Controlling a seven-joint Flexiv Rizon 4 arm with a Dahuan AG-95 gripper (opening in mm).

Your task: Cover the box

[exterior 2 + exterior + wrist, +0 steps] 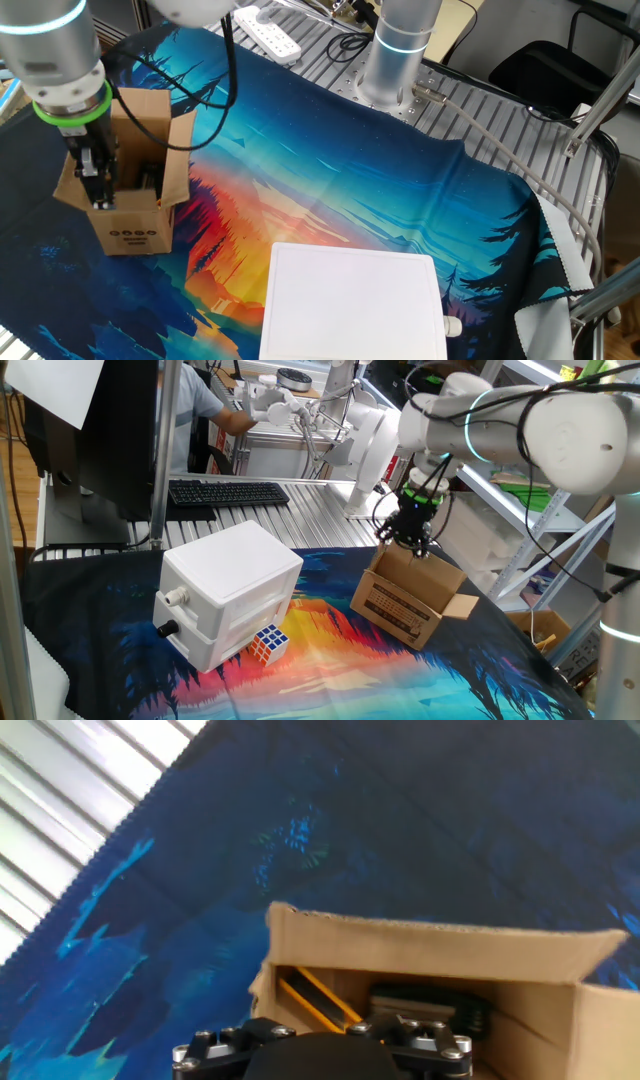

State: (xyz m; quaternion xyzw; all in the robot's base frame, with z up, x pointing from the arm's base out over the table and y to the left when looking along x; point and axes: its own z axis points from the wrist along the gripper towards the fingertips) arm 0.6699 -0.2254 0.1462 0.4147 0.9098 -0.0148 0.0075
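**Currently: open carton beneath the end effector**

Item one: the box (405, 603), a small brown corrugated carton with black print on its long side, standing on the patterned cloth (330, 170) that covers the counter (290, 518). Top flaps all raised or splayed outward; one flap lies out flat toward the counter's edge. Contents, seen from the hand view: a yellow-and-black object and a dark block, neither identifiable with any confidence.

Item two: the end effector (97, 192), pointing straight down, directly over the box's open mouth at about rim level. Fingers look apart, nothing between them; in the hand view only the finger bases show, so the tips cannot be checked there.

Item three: a white plastic box (228, 593) with knobs on one face, well apart from the carton on the same cloth.

Item four: a Rubik's cube (269, 643), just beside the white box's lower corner.

Item five: a black keyboard (228, 492) on the bare slatted metal behind the cloth.
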